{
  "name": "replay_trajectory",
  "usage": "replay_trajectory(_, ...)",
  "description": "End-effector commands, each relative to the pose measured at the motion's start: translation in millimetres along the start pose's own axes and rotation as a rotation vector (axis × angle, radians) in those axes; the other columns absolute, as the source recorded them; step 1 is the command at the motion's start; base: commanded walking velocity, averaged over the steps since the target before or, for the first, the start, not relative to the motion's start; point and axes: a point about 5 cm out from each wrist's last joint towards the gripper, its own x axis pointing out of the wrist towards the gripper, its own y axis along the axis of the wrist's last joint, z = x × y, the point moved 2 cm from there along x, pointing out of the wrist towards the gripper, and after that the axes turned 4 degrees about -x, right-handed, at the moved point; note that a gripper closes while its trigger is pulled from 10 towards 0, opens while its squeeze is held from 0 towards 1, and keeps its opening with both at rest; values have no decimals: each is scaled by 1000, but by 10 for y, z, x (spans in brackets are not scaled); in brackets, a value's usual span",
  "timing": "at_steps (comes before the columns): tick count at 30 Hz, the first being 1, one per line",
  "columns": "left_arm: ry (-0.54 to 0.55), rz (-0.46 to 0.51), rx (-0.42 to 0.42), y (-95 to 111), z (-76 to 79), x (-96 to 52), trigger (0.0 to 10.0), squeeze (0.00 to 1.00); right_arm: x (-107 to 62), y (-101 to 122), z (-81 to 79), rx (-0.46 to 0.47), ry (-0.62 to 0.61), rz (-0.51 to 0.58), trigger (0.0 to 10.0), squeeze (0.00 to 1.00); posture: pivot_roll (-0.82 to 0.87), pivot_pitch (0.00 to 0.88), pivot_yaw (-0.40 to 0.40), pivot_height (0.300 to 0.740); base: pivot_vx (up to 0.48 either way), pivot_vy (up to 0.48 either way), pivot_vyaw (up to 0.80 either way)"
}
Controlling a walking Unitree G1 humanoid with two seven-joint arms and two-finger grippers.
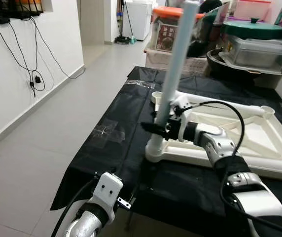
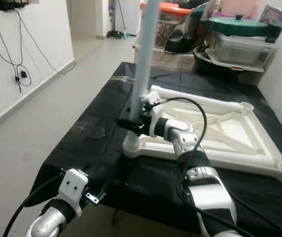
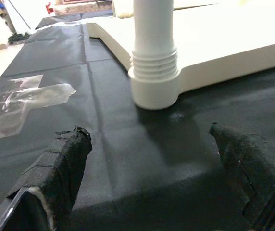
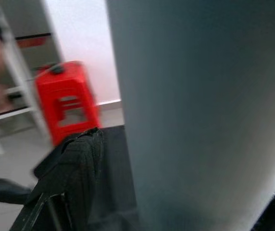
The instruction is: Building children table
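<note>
Blur and closeness reduce the grey table leg [image 1: 178,59] to a flat wall in the right wrist view; its top is cut off in the right eye view. Right pincer [image 1: 161,127] is open around this upright leg just above the corner socket [image 1: 155,150] of the overturned white tabletop [image 1: 259,143]. Left pincer [image 3: 166,159], fingers apart, hovers near that socket over the black-covered table [image 1: 106,148].
</note>
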Motion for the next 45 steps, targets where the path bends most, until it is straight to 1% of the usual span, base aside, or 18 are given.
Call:
replay_trajectory(1, -8, -12, 7, -46, 22, -13, 10000, 0, 106, -26, -110, -10, 106, -33, 10000, 0, 272, 0, -132, 740, 0, 0, 0)
replay_trajectory(2, -8, -12, 7, -46, 22, -13, 10000, 0, 106, -26, -110, -10, 106, -33, 10000, 0, 272, 0, -132, 740, 0, 0, 0)
replay_trajectory(3, -8, -12, 6, -50, 22, -16, 10000, 0, 144, -10, -147, -15, 147, -29, 0, 0, 272, 0, -131, 740, 0, 0, 0)
replay_trajectory(10, -9, -15, 5, -67, 26, -28, 10000, 0, 198, -17, -165, -16, 129, 18, 0, 0, 263, 0, -122, 740, 0, 0, 0)
replay_trajectory(12, -9, -15, 4, -70, 27, -29, 10000, 0, 177, -75, -96, -13, 3, 29, 0, 0, 250, 0, -113, 740, 0, 0, 0)
replay_trajectory(14, -11, -16, 2, -73, 28, -32, 10000, 0, 83, -168, 113, -6, -312, 26, 0, 0, 245, 0, -106, 740, 0, 0, 0)
replay_trajectory(16, -11, -16, 2, -73, 28, -32, 10000, 0, 83, -168, 113, -6, -312, 26, 0, 0, 245, 0, -106, 740, 0, 0, 0)
replay_trajectory(17, -11, -18, 1, -77, 20, -38, 10000, 0, -193, -291, 376, 1, -757, -20, 0, 0, 231, 0, -95, 740, 0, 0, 0)
replay_trajectory(20, -13, -20, 0, -84, 9, -44, 10000, 0, -465, -412, 475, 40, -1076, -50, 0, 0, 204, 0, -68, 740, 0, 0, 0)
replay_trajectory(25, -18, -19, 0, -83, 4, -33, 10000, 0, -626, -477, 377, 59, -1294, -46, 0, 0, 196, 0, -63, 740, 0, 0, 0)
replay_trajectory(26, -23, -17, 0, -77, 6, -16, 10000, 0, -697, -485, 210, 91, -1467, -19, 0, 0, 194, 0, -62, 740, 0, 0, 0)
replay_trajectory(33, -18, -12, -2, -67, 9, 2, 10000, 0, -529, -542, -18, 175, -1547, -17, 0, 0, 196, 0, -69, 740, 0, 0, 0)
replay_trajectory(34, -16, -10, -3, -66, 9, 7, 10000, 0, -411, -529, -64, 198, -1510, 8, 8157, 0, 193, 0, -67, 740, 0, 0, 0)
replay_trajectory(35, -16, -10, -3, -66, 9, 7, 10000, 0, -411, -529, -64, 198, -1510, 8, 8157, 0, 193, 0, -67, 740, 0, 0, 0)
replay_trajectory(36, -16, -9, -3, -63, 10, 15, 10000, 0, -291, -479, -86, 198, -1427, 63, 10000, 1000, 192, 0, -73, 740, 0, 0, 0)
replay_trajectory(43, -18, -5, -3, -58, 6, 41, 10000, 0, -226, -400, -34, 173, -1298, 131, 10000, 1000, 190, 0, -76, 740, 0, 0, 0)
replay_trajectory(44, -19, -4, -3, -55, 1, 50, 10000, 0, -256, -373, 14, 168, -1260, 146, 10000, 0, 188, 0, -75, 740, 0, 0, 0)
replay_trajectory(45, -21, -2, -2, -52, -2, 59, 10000, 0, -256, -338, 76, 166, -1160, 163, 10000, 0, 186, 0, -74, 740, 0, 0, 0)
